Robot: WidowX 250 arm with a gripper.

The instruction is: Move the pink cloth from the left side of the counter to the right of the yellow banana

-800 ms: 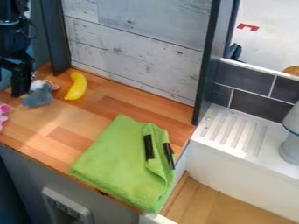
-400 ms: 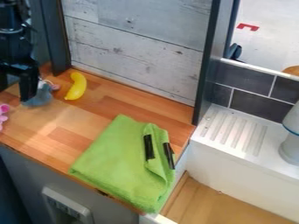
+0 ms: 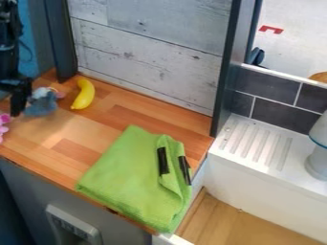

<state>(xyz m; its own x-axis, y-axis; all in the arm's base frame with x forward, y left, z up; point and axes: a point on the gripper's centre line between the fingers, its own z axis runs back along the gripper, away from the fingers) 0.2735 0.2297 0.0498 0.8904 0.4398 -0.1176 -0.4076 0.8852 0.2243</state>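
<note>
tool (image 3: 18,101) beside the grey-blue toy (image 3: 42,106); how open, or holding anything, i cannot tell.

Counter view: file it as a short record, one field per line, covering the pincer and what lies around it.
pincer: over the counter's left end in the picture
nearest: grey toy, right beside the pincer
contact: cannot tell
behind, to the right: banana
left edge: pink toy
front: towel, green, folded, two black strips on it
surface: wooden counter
right: white drainboard, ridged
</note>
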